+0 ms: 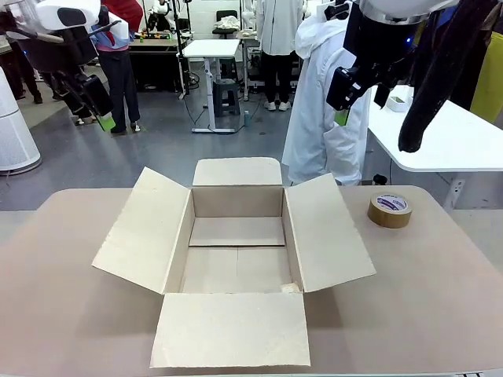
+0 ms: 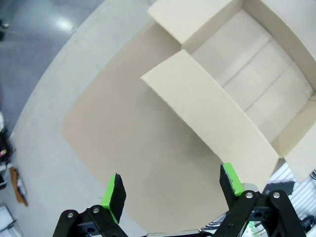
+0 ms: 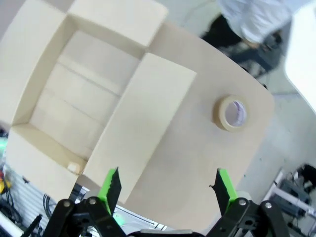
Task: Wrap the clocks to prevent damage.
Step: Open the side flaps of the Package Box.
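I held my left claw (image 2: 173, 183) and my right claw (image 3: 167, 183) high above the carton (image 1: 237, 202), both spread wide and gripping nothing, probably to leave the person (image 1: 318, 118) beyond the carton free room. The carton sat mid-tabletop (image 1: 440, 306) with all four flaps folded out, which I judged was so packing could go straight in. The tape roll (image 1: 390, 210) lay flat to the carton's right, well apart, handy for sealing. Where the clocks were, I could not tell.

Front view across carton (image 1: 236, 263); 2 wrist views high above.
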